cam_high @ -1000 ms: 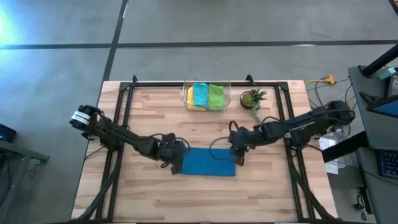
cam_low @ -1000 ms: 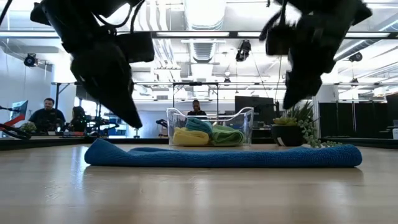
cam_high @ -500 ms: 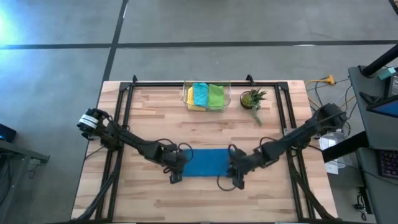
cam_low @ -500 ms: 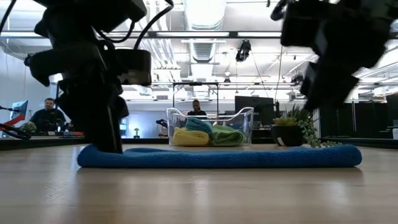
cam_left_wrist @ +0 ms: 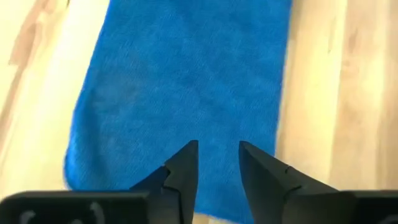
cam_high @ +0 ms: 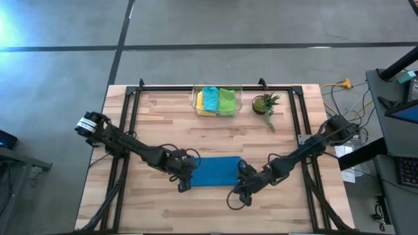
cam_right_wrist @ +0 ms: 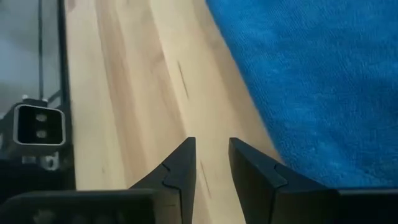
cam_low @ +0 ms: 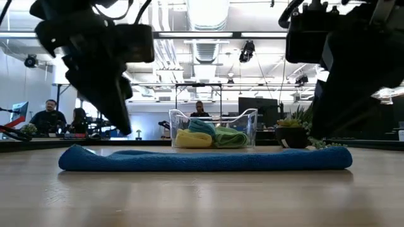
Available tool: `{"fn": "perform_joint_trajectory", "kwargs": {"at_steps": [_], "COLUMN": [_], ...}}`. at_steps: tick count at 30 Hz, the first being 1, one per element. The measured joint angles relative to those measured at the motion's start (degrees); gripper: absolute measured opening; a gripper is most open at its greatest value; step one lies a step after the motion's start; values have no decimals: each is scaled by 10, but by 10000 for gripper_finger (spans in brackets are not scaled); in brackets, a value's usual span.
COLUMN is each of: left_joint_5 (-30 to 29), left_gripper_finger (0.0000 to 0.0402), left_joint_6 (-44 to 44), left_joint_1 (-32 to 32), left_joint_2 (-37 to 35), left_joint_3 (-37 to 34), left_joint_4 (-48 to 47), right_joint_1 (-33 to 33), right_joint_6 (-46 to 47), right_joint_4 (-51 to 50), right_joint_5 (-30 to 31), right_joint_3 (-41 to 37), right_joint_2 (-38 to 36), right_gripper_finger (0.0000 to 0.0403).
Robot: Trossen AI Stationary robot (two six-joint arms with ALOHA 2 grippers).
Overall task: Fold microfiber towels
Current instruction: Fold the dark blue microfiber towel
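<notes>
I see blue towel (cam_high: 215, 171) flat near desk's middle, long axis left-right. Left gripper (cam_left_wrist: 218, 163) over its left end, fingers narrowly parted, gripping nothing. Right gripper (cam_right_wrist: 211, 163) over bare wood just beside right end, fingers narrowly parted, empty. Folded towels sit in clear bin (cam_high: 217, 100) at back edge. Butcher-block desk (cam_high: 163, 124); open workshop behind.

Bright overhead lighting, blurred silhouetted arms

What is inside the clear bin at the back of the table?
The clear bin holds three folded towels: yellow towel, teal towel and lime green towel, lying side by side. Whether anything lies under them is hidden.
</notes>
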Motion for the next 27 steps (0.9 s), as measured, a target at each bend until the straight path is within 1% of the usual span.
{"fn": "perform_joint_trajectory", "kwargs": {"at_steps": [4, 7, 10, 11, 14, 16, 22, 27], "left_joint_5": [-5, -6, -8, -8, -7, 6, 48, 60], "left_gripper_finger": [75, 43, 9, 5, 8, 8, 1, 0], "left_joint_6": [-1, -1, -2, -3, -16, -29, -77, -113], "left_joint_1": [12, 25, 34, 36, 36, 36, 21, -7], "left_joint_2": [4, 12, 20, 20, 25, 25, 34, 52], "left_joint_3": [0, -6, -9, -11, -10, -11, -10, -8], "left_joint_4": [4, -4, 3, -9, -5, -12, 7, 43], "right_joint_1": [-1, -1, -1, -1, -5, -10, -34, -54], "right_joint_6": [24, 48, 64, 68, 77, 77, 54, 36], "right_joint_4": [0, -2, -28, -40, -83, -100, -114, -119], "right_joint_5": [-2, -6, -6, -3, 3, 6, 6, 11], "right_joint_3": [14, 23, 31, 35, 46, 47, 45, 45], "right_joint_2": [28, 48, 60, 64, 66, 66, 65, 65], "right_gripper_finger": [91, 91, 91, 90, 87, 80, 45, 38]}}
